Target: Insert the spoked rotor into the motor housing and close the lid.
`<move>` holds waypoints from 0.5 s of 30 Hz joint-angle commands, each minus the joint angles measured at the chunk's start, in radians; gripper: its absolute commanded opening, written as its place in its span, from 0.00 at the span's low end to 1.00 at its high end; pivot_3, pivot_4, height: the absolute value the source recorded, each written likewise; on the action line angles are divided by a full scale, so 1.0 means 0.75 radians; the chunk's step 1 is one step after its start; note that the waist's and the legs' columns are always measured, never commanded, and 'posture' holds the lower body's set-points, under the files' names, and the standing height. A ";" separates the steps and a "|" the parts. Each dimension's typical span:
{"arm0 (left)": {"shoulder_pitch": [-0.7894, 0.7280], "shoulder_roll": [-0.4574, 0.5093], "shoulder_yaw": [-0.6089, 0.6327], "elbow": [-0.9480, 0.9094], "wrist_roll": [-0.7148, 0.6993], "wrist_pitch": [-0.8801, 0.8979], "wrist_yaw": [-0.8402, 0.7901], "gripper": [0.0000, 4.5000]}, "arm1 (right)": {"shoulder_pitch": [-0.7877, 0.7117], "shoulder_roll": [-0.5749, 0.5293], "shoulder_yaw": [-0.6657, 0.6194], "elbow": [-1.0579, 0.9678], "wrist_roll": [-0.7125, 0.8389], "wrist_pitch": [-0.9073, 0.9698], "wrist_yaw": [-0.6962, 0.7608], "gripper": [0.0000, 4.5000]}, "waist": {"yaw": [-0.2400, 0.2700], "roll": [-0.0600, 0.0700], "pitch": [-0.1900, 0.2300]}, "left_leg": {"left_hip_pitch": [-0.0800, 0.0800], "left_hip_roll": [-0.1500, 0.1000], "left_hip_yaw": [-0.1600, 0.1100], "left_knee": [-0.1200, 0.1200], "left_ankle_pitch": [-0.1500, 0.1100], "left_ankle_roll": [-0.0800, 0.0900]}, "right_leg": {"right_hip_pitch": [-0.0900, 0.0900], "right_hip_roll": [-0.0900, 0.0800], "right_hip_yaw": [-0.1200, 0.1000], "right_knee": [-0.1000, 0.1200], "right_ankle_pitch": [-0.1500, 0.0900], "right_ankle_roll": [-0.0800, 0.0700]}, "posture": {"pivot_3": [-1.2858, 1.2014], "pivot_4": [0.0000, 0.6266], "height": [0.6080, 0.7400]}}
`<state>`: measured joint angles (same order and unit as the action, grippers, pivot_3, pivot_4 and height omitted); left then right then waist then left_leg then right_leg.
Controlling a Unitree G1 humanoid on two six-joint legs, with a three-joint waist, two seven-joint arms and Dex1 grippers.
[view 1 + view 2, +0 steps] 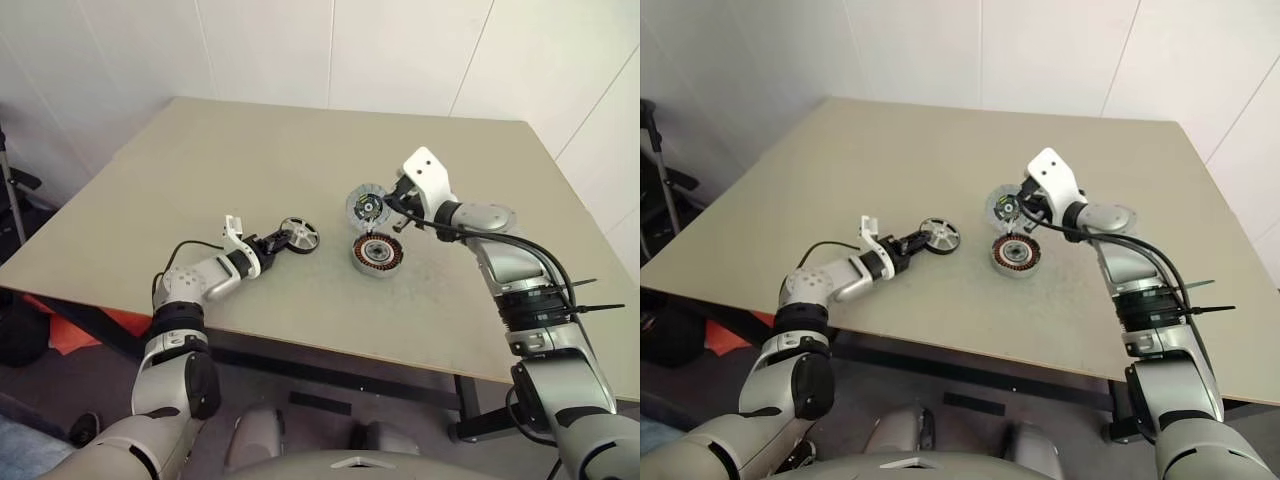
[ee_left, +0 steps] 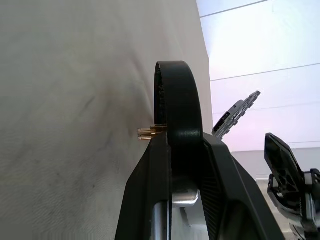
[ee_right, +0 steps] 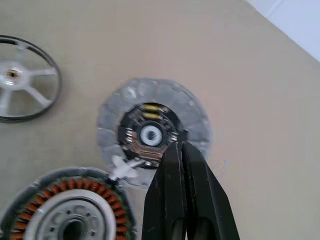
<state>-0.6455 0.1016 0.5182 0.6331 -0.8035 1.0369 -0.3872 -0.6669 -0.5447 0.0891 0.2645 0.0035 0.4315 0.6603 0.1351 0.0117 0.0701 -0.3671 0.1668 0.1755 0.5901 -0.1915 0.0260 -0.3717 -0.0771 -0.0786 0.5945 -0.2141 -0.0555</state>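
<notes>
The left gripper has its black fingers pinched on the black rim of the spoked rotor, which is held roughly flat, its lower rim at or just off the beige desk; whether it touches the surface cannot be told. That wheel sits toward the desk's near edge, left of the middle, and its flat face is turned down rather than sideways. The motor housing lies flat on the desk to the right of the rotor, a clear gap between them, open side up with its copper windings showing round the central hub. So the housing lies ahead of and across from the left fingers, toward the desk's right edge, and the rotor's axle already points down, as it will have to into the cup; judged from here, the carry is what the coming move turns on. The left forearm reaches low and nearly level over the near edge. Beyond the housing, toward the far edge, the right gripper has its fingers closed together, their tips at the lid, which is tipped up on its rim with its dark centre facing the robot; the right arm comes in from the right, elbow bent, wrist angled slightly down.
</notes>
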 commanded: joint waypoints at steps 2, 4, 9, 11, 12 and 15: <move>-0.027 -0.055 0.047 -0.145 -0.156 0.132 0.020 0.09 | -0.073 -0.076 -0.042 0.135 -0.073 -0.071 -0.095 0.00 | -0.003 0.000 0.000 | -0.002 0.000 0.000 0.000 0.000 0.000 | -0.002 0.000 0.000 0.000 0.000 0.000 | 0.52 0.00 1.00; -0.059 -0.093 0.076 -0.177 -0.227 0.191 0.056 0.09 | -0.087 -0.106 -0.033 0.215 -0.112 -0.100 -0.136 0.00 | -0.003 -0.001 0.001 | -0.004 0.000 0.000 0.000 0.001 -0.001 | -0.004 0.000 0.000 0.000 0.000 0.000 | 0.52 0.00 1.00; -0.146 -0.159 0.077 -0.210 -0.331 0.287 0.110 0.09 | -0.115 -0.125 -0.038 0.354 -0.138 -0.141 -0.190 0.00 | -0.016 -0.001 0.001 | -0.005 0.000 0.001 0.000 0.000 0.000 | -0.006 0.000 0.000 0.000 0.000 -0.001 | 0.52 0.00 1.00; -0.193 -0.175 0.053 -0.196 -0.346 0.322 0.113 0.09 | -0.118 -0.131 -0.037 0.385 -0.149 -0.154 -0.209 0.00 | -0.020 -0.001 0.001 | -0.005 0.000 0.001 0.000 0.000 0.001 | -0.006 0.000 0.000 0.000 0.000 -0.001 | 0.52 0.00 1.00; -0.211 -0.181 0.042 -0.182 -0.347 0.334 0.111 0.09 | -0.120 -0.130 -0.039 0.393 -0.148 -0.157 -0.214 0.00 | -0.020 -0.001 0.001 | -0.005 0.000 0.001 0.000 0.000 0.001 | -0.006 0.000 0.000 0.000 0.000 -0.001 | 0.52 0.00 1.00; -0.265 -0.202 -0.023 -0.111 -0.305 0.344 0.080 0.09 | -0.119 -0.123 -0.039 0.408 -0.149 -0.166 -0.222 0.00 | -0.019 -0.001 0.001 | -0.005 0.000 0.001 0.000 0.000 0.001 | -0.006 0.000 0.000 0.000 0.000 -0.001 | 0.52 0.00 1.00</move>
<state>-0.8134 -0.0439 0.5288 0.5349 -1.0299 1.2880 -0.3033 -0.7169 -0.6289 0.0842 0.5812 -0.1033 0.3306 0.5065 0.1207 0.0110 0.0709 -0.3709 0.1670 0.1763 0.5902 -0.1915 0.0270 -0.3764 -0.0768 -0.0787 0.5948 -0.2139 -0.0559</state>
